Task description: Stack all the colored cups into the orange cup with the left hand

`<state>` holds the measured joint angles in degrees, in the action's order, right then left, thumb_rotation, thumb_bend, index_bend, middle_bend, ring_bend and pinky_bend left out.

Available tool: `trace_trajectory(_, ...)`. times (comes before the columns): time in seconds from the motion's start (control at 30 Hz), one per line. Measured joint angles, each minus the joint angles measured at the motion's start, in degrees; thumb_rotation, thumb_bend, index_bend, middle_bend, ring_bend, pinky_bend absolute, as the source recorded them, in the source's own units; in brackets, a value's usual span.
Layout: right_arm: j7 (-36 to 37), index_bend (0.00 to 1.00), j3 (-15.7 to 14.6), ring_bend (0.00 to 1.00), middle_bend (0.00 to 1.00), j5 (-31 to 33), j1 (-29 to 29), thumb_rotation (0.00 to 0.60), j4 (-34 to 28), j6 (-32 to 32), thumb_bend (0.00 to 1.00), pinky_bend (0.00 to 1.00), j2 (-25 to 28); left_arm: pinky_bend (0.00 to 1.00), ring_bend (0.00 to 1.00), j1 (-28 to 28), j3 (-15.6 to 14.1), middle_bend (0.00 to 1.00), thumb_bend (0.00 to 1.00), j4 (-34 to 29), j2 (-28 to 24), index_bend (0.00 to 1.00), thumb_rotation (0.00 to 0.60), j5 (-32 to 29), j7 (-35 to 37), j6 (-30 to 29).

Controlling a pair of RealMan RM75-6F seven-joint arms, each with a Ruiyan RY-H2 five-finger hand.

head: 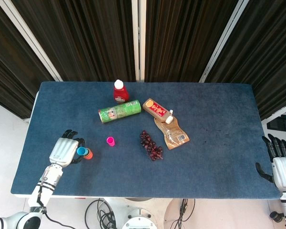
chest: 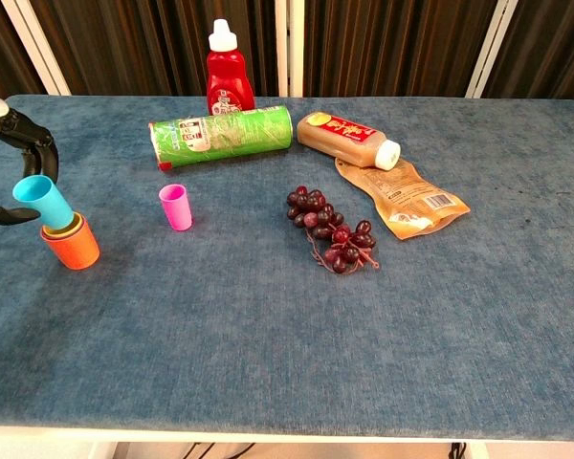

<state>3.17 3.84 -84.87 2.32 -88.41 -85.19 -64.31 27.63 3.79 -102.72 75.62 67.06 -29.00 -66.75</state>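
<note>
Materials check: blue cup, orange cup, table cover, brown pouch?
Blue cup: likely plastic, smooth, evenly coloured, thin rim.
Orange cup: same look, probably matte plastic.
Table cover: fabric, felt or short-pile by its fuzzy mottled texture.
Brown pouch: flexible film, glossy and creased; probably laminated plastic.

Even, bright light is falling from above in both views. The things on the counter [chest: 268,325] are throwing only small, soft shadows close to their bases. Nothing is glaring. The pale floor at the left edge of the head view is looking washed out, while the dark curtains [head: 181,38] behind are staying deep. Focus is sharp throughout.
</note>
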Motion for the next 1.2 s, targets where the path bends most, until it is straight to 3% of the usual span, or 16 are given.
trace_trajectory(0.2,-0.1,0.0,-0.1,0.0,0.0,-0.2,0.0,0.6,0.0,-0.1,0.3,0.0,-0.1,0.15,0.17,0.1,-0.4,0.5,0.28,0.1,0.0,0.47,0.6,-0.8,-0.1,0.8)
trace_trajectory(0.37,0.1,0.0,0.0,0.0,0.0,0.0,-0.1,0.6,0.1,-0.3,0.3,0.0,0.0,0.16,0.13,0.5,-0.7,0.31,0.27,0.2,0.0,0.26,0.6,-1.5,-0.1,2.0)
trace_trajectory(0.47,0.3,0.0,0.0,0.0,0.0,0.1,-0.2,0.6,0.1,-0.3,0.3,0.0,0.1,0.16,0.11,0.6,-0.5,0.25,0.26,0.1,-0.1,0.19,0.6,-1.3,0.4,2.0)
trace_trajectory(0.67,0.3,0.0,0.1,0.0,0.0,0.0,-0.1,0.6,0.1,-0.2,0.3,0.0,0.1,0.16,0.11,1.3,1.0,0.25,0.26,0.1,0.4,0.19,0.6,0.6,1.7,0.8)
trace_trajectory(0.8,0.0,0.0,-0.1,0.0,0.0,-0.2,0.0,0.6,-0.1,-0.1,0.3,0.0,0.0,0.16,0.11,3.1,2.9,0.27,0.25,1.0,2.0,0.24,0.6,1.5,2.6,1.3)
trace_trajectory(1.2,0.8,0.0,-0.2,0.0,0.0,0.0,-0.6,0.6,0.0,-0.7,0.3,0.0,0.4,0.16,0.11,9.1,5.4,0.29,0.23,11.2,11.3,0.25,0.6,-5.8,3.2,8.8)
